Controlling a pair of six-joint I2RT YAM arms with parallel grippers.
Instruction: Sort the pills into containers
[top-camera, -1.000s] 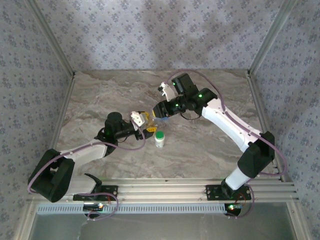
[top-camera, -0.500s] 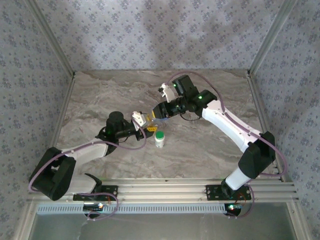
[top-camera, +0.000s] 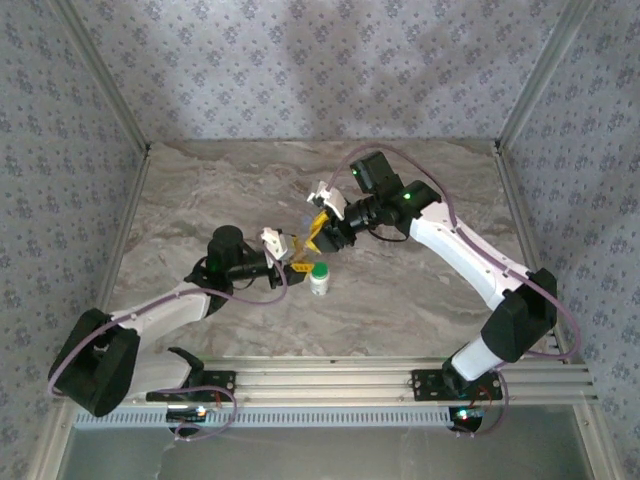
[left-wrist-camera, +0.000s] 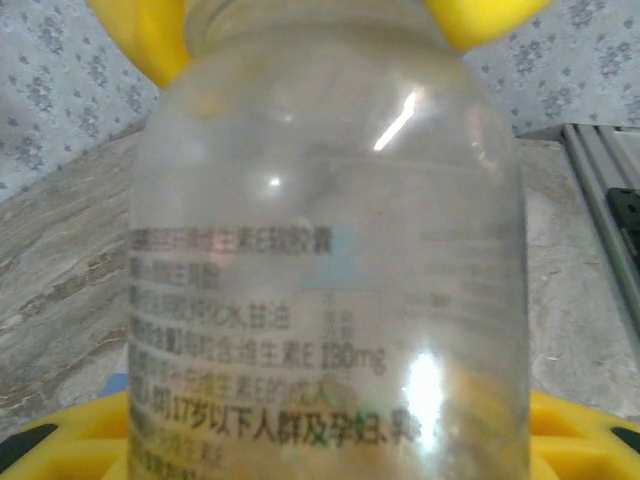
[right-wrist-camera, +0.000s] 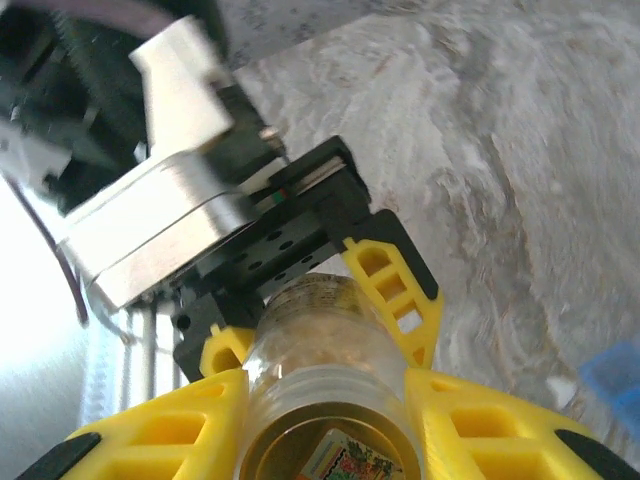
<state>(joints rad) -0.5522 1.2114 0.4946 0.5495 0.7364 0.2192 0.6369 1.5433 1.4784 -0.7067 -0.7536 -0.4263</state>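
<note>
Over the last second the right arm (top-camera: 450, 235) has turned its wrist above the bench (top-camera: 220, 190) and the left arm (top-camera: 170, 300) has shifted. The clear bottle (left-wrist-camera: 330, 250) hangs between them. The left hand (right-wrist-camera: 315, 315) has narrowed and grasps its body, and the right hand (right-wrist-camera: 325, 440) clamps its top end, so opening it looks imminent. A green-capped bottle (top-camera: 319, 277) stands nearby.

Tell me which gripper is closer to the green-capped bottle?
Left. The left gripper sits just left of the green-capped bottle; the right gripper is farther behind it. Both clamp one clear bottle.
</note>
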